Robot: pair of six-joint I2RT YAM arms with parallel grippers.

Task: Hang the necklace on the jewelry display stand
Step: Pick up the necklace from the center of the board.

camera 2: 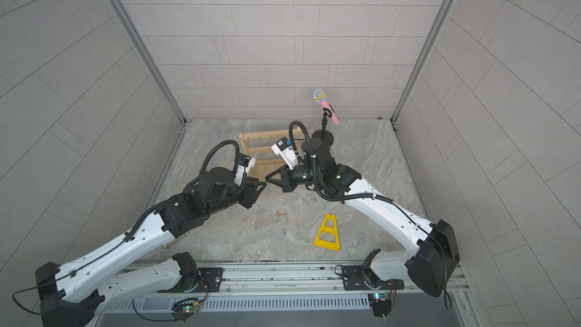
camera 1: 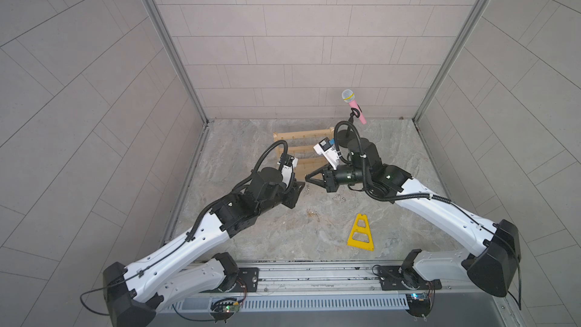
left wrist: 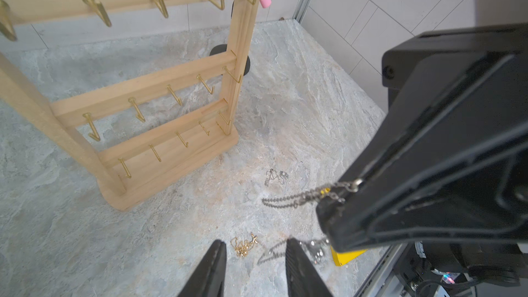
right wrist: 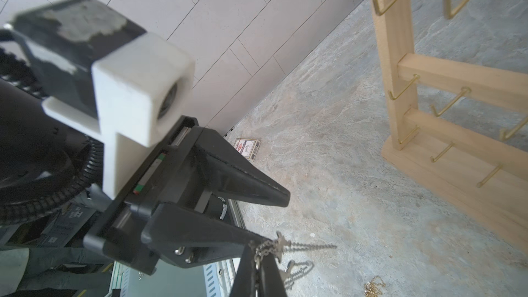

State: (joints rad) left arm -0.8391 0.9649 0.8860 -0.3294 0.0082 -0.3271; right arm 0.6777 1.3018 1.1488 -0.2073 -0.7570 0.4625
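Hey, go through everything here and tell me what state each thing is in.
Right hand: shut on silver necklace.
Silver necklace: dangling from that grip.
Left hand: open, empty.
Jewelry display stand: upright, visible hooks bare.
Gold necklace: lying heaped.
Microphone: tilted, head up.
Yellow frame: lying flat.

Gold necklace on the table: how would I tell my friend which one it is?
Find the pale wooden jewelry display stand on the stone-patterned table. Little chain heaps lie before its base. The gold necklace is the only yellow one; the silver heap nearer the base and the silver chain pinched in the right gripper are grey.
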